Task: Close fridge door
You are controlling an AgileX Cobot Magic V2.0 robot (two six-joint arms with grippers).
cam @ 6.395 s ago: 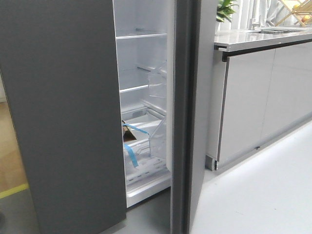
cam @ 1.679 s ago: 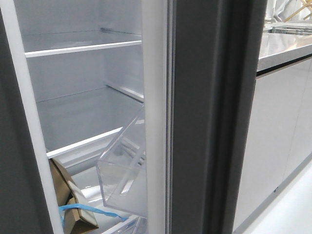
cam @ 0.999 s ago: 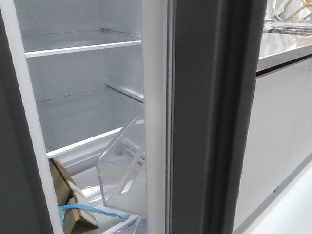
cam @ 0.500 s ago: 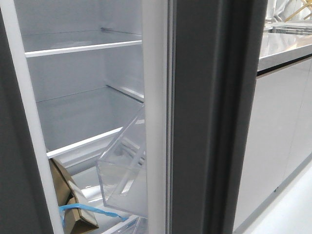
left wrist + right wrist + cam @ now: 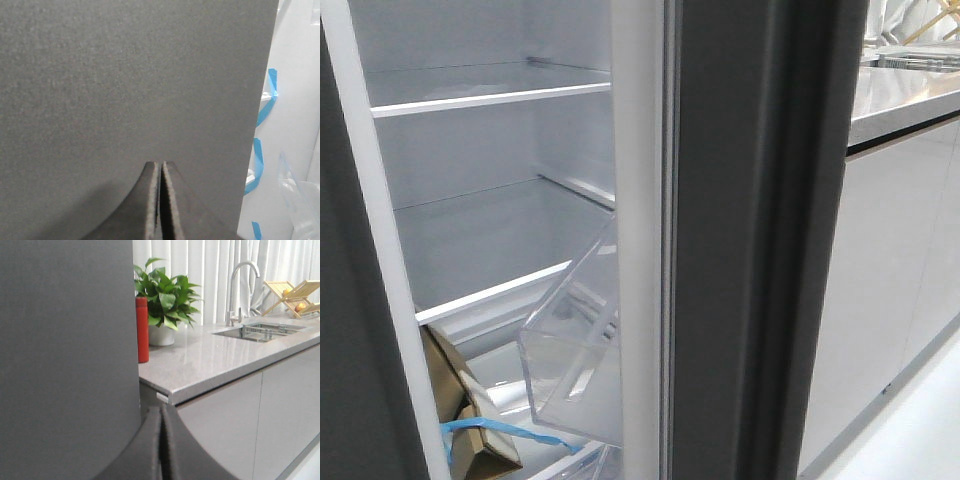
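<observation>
Tall matte dark grey fridge door point(image 5: 760, 240) stands ajar, edge-on at centre of front view; white interior and clear plastic bin point(image 5: 575, 370) exposed. Left gripper point(image 5: 161, 200) and right gripper point(image 5: 161, 445) both pressed together, empty, near grey panels. Closing push remains.

Fridge door point(image 5: 750, 240) top/bottom cropped; box point(image 5: 460, 420) partly hidden

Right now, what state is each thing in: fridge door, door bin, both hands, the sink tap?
Matte dark grey fridge door: open, seen edge-on.
Clear plastic door bin: empty, tilted.
Left hand: shut, empty, at a dark grey panel.
Right hand: shut, empty.
Curved chrome sink tap: no water running.
</observation>
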